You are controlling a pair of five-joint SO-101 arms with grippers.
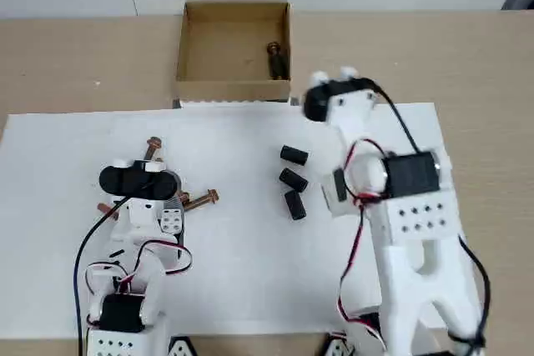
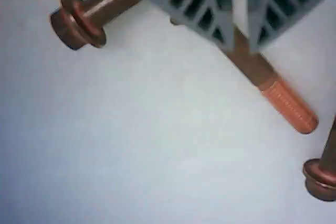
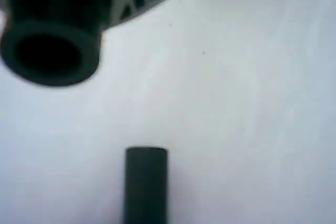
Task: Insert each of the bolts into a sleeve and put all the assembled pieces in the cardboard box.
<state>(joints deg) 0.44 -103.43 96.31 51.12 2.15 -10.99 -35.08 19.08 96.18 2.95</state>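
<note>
**Inspector:** Condition of the left pincer (image 2: 240,40)?

**Assessor:** It sat low across the shank of a bolt (image 2: 273,90), the threaded end projecting beyond it. Whether it had actually clamped that bolt could not be told. Three spare bolts (image 2: 79,19) lay near it on the white sheet (image 1: 250,273).

**Inspector:** And the right pincer (image 1: 329,96)?

**Assessor:** It was closed on a black sleeve (image 3: 50,51), carried clear of the sheet with the bore exposed. In my judgement it was held that way so a bolt could be pushed in. Three loose sleeves (image 1: 292,179) lay in a row beside it, on the side toward the left pincer.

**Inspector:** Farther out?

**Assessor:** The cardboard box (image 1: 182,47) stood beyond both pincers, closer to the right one. One assembled piece (image 1: 275,60) lay inside, against the wall on the right pincer's side. The box probably stood at the far end to keep the working ground between the arms free.
</note>
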